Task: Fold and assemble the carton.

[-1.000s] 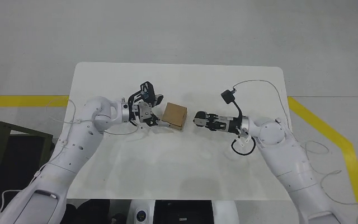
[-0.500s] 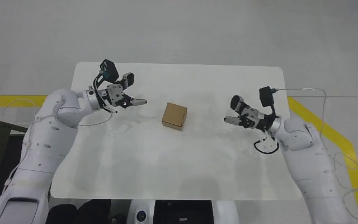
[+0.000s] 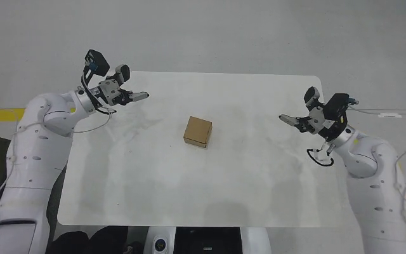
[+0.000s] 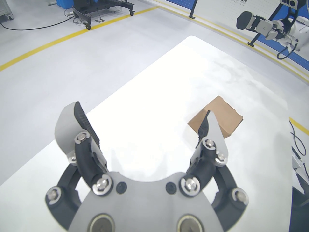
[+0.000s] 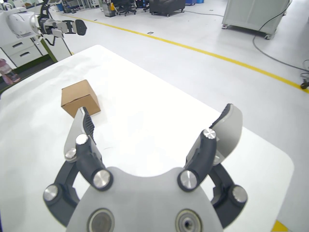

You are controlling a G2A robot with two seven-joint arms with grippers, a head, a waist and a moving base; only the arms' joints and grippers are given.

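White table [image 3: 254, 190], grey floor with yellow line [image 3: 13, 114]. Closed carton [image 3: 198, 131] mid-table, well apart from left gripper [image 4: 142, 109] and right gripper [image 5: 156, 108]; both jaws spread wide.

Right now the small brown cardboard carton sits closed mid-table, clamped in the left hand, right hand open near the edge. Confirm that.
Wrong: the left hand is not clamped on the small brown cardboard carton. The top view shows it open at a corner of the white table. Otherwise right: carton closed mid-table, right hand open near the edge.
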